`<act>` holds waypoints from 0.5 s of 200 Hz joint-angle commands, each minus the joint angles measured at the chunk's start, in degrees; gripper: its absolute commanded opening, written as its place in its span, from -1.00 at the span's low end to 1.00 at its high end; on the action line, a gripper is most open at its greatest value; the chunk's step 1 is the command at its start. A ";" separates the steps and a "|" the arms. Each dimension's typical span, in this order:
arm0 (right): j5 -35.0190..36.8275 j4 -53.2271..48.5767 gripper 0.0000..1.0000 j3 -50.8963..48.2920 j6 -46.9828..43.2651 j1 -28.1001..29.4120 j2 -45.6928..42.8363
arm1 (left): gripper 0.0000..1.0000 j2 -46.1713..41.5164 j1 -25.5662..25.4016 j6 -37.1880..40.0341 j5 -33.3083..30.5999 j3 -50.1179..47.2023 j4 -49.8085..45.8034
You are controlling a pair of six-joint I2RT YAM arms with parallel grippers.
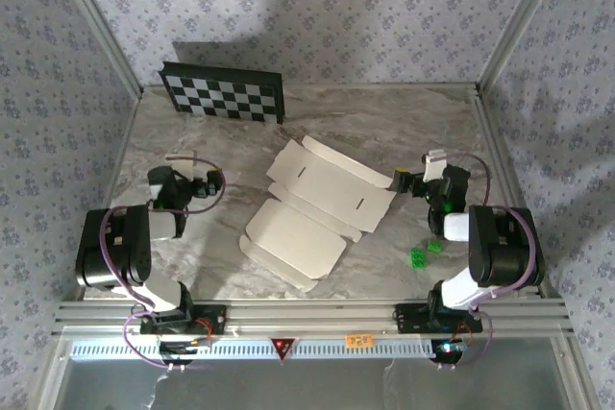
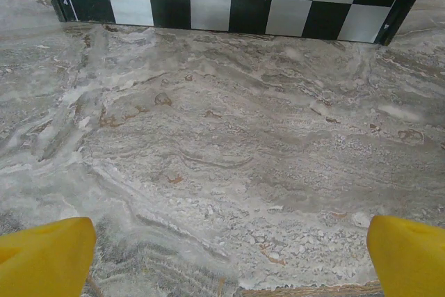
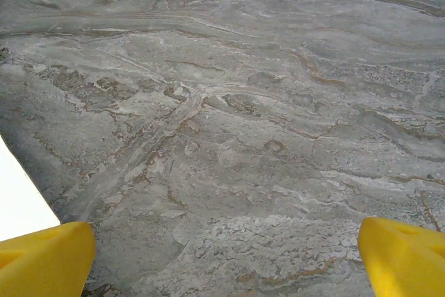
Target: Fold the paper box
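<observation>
The left claw (image 1: 205, 184) and right claw (image 1: 402, 180) gape empty either side of the flat paper box (image 1: 309, 213), so folding seems unstarted and a flap needs grasping.

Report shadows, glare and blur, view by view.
Top external: broad soft shadow on the back wall above the checkerboard panel; paper box bright, folds readable. Left wrist: marble sharp, yellow fingertips soft-edged. Right wrist: box corner washed out white.

Soft, even overhead light. A broad dim shadow crosses the floral-patterned back wall (image 1: 288, 7). The grey marbled counter (image 2: 222, 158) looks crisp in both wrist views, while the left yellow fingers (image 2: 45, 255) and right yellow fingers (image 3: 42, 259) blur at the lower corners.
</observation>
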 commanded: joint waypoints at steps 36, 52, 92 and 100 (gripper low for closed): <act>-0.19 1.33 0.98 -0.79 -0.73 -0.14 0.15 | 0.99 -0.11 -0.65 0.85 0.19 -0.58 2.15; -0.15 1.25 0.98 -0.79 -0.75 -0.14 0.11 | 1.00 -0.16 -0.66 0.86 0.16 -0.57 2.14; -0.27 1.20 0.98 -0.83 -0.67 -0.17 0.19 | 0.99 -0.13 -0.69 0.87 0.08 -0.59 2.06; -0.20 1.23 0.98 -0.77 -0.67 -0.19 0.19 | 1.00 -0.01 -0.58 0.79 0.10 -0.59 2.06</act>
